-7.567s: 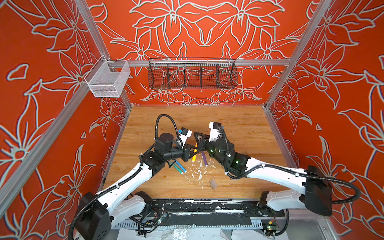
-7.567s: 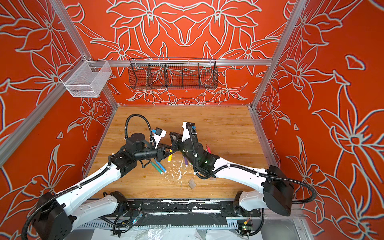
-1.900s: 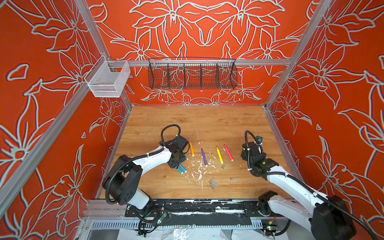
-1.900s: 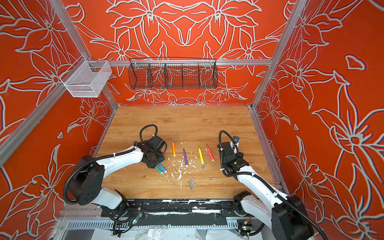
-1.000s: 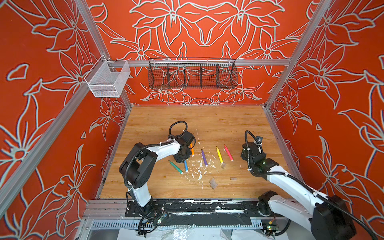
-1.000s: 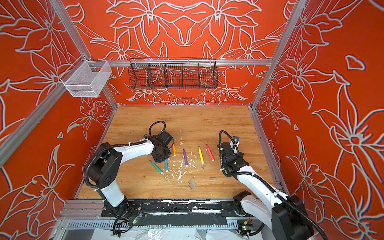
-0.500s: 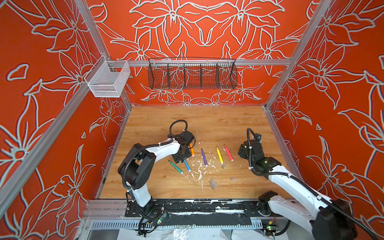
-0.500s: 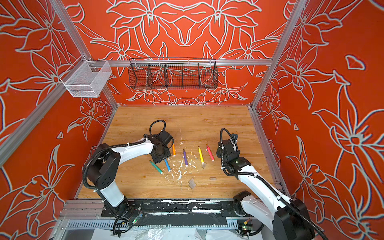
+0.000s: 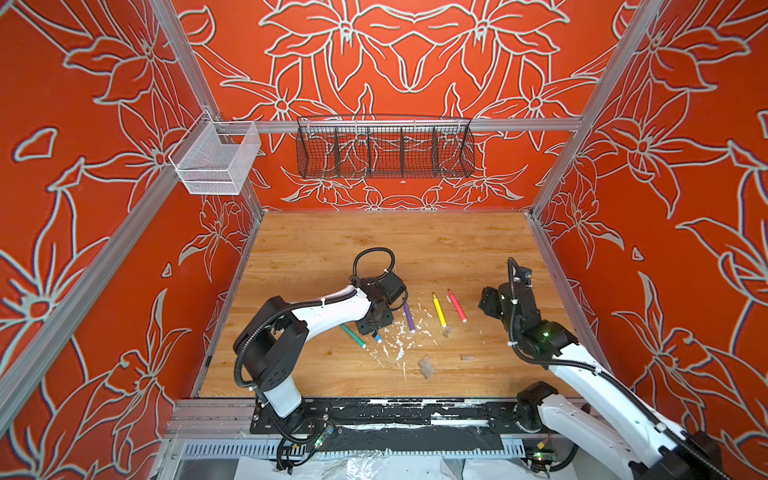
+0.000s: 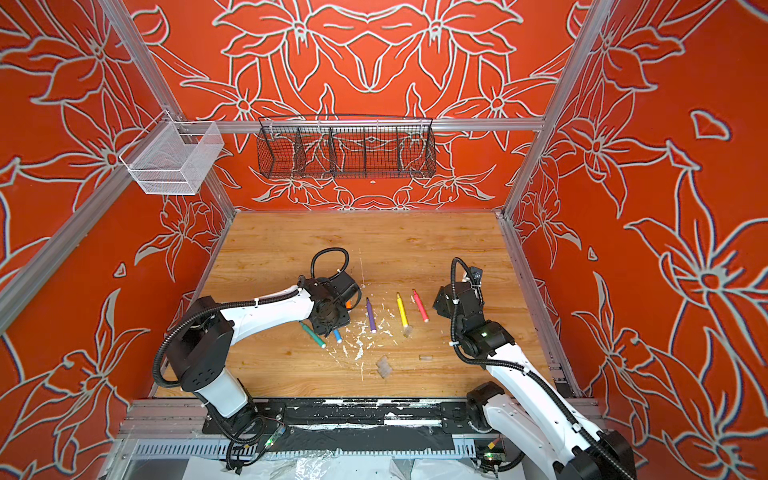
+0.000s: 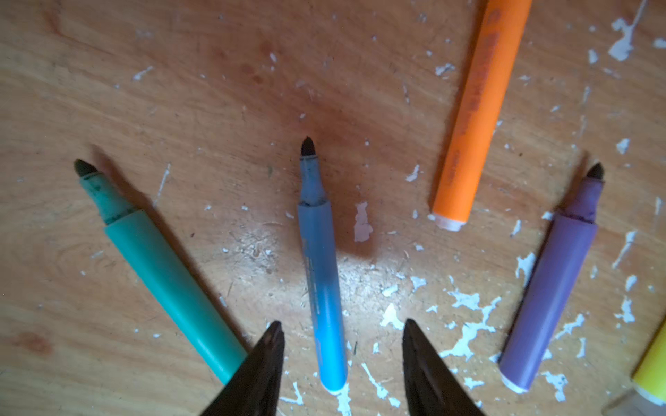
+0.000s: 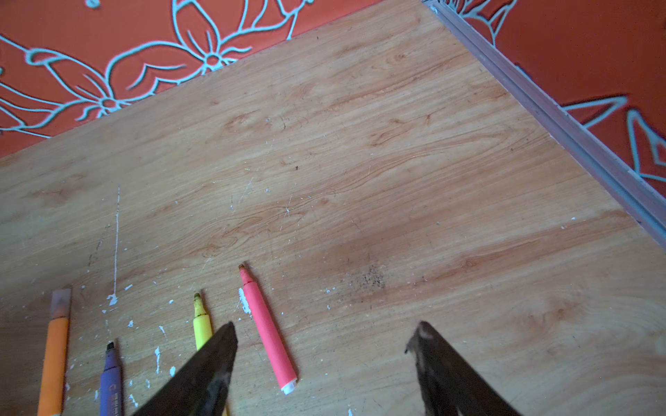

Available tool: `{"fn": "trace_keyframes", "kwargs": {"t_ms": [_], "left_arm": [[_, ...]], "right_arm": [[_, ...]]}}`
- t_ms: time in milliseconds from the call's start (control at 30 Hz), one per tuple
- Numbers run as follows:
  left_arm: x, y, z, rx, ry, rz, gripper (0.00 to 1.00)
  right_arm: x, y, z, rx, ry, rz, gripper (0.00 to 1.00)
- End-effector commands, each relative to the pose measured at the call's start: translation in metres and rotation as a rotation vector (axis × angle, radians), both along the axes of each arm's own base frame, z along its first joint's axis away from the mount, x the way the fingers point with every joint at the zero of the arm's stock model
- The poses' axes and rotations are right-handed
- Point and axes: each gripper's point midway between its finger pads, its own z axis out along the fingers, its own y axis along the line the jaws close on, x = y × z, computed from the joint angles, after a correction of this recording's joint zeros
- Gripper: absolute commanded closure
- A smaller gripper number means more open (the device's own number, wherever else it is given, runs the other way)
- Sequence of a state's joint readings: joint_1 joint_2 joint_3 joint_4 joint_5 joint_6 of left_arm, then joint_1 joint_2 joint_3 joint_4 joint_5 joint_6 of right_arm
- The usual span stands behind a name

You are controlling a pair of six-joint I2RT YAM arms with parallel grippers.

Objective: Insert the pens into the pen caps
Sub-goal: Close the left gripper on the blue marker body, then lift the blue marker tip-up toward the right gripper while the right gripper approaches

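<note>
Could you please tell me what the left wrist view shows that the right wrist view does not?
Only the left wrist view shows the green pen and the blue pen, both uncapped, with the open left pincer either side of the blue one. Only the right wrist view shows the pink pen, the clear cap on the orange pen, the red wall and the open right pincer. Both show the orange pen, the purple pen and part of the yellow pen on the wooden table.

The left arm (image 9: 332,309) and right arm (image 9: 615,403) are white with black joints (image 9: 270,353), ribbed black cables (image 9: 372,249) looping behind the left end effector (image 11: 342,329) and right end effector (image 12: 326,331), whose dark fingers (image 11: 265,363) taper to points.
</note>
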State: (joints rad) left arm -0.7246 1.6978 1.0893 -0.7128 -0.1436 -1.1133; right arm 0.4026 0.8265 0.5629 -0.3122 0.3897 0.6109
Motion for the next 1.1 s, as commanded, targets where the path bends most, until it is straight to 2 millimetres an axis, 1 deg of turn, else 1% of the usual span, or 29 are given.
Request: {"fn": "trace_keyframes", "kwargs": {"t_ms": [0,100,233,333,367,433,533,567,633,700,800,900,933,967,1000,1067], "left_arm": [[-0.007,0.007,-0.015,0.061,0.074,0.032,0.49],[-0.008,0.004,-0.026,0.067,0.104,0.029,0.50],[-0.009,0.000,-0.039,0.075,0.145,0.026,0.58],[-0.010,0.001,-0.044,0.081,0.156,0.030,0.75],[-0.010,0.000,-0.044,0.078,0.156,0.029,0.78],[-0.009,0.000,-0.043,0.080,0.151,0.026,0.82],[-0.004,0.001,-0.037,0.088,0.131,0.018,0.97],[-0.002,0.001,-0.033,0.088,0.118,0.015,1.00],[0.004,-0.001,-0.026,0.072,0.088,-0.005,1.00],[0.013,-0.001,-0.014,0.056,0.041,-0.023,1.00],[0.030,-0.003,0.019,0.029,-0.081,-0.086,1.00],[0.042,-0.005,0.062,-0.010,-0.237,-0.166,1.00],[0.045,-0.010,0.076,-0.045,-0.305,-0.210,1.00],[0.047,-0.012,0.097,-0.088,-0.391,-0.246,1.00],[0.046,-0.014,0.110,-0.118,-0.458,-0.287,1.00],[0.045,-0.027,0.140,-0.222,-0.644,-0.399,1.00]], "right_arm": [[-0.005,0.000,-0.001,0.017,0.016,0.006,0.21],[-0.005,0.001,-0.001,0.018,0.017,0.008,0.21],[-0.005,0.001,-0.002,0.017,0.022,0.009,0.20],[-0.005,0.001,-0.001,0.019,0.019,0.011,0.20],[-0.005,0.002,0.000,0.022,0.018,0.012,0.20],[-0.005,0.002,0.000,0.023,0.018,0.014,0.20],[-0.006,0.004,0.002,0.037,0.012,0.020,0.20],[-0.006,0.005,0.003,0.047,0.008,0.027,0.20],[-0.007,0.008,0.005,0.069,0.002,0.038,0.20],[-0.007,0.014,0.008,0.104,-0.007,0.061,0.20],[-0.008,0.026,0.014,0.169,-0.022,0.108,0.20],[-0.012,0.037,0.023,0.238,-0.047,0.151,0.19],[-0.013,0.040,0.027,0.260,-0.056,0.166,0.19],[-0.015,0.043,0.030,0.280,-0.066,0.182,0.20],[-0.017,0.046,0.033,0.301,-0.072,0.197,0.20],[-0.021,0.054,0.042,0.348,-0.093,0.236,0.19]]}}
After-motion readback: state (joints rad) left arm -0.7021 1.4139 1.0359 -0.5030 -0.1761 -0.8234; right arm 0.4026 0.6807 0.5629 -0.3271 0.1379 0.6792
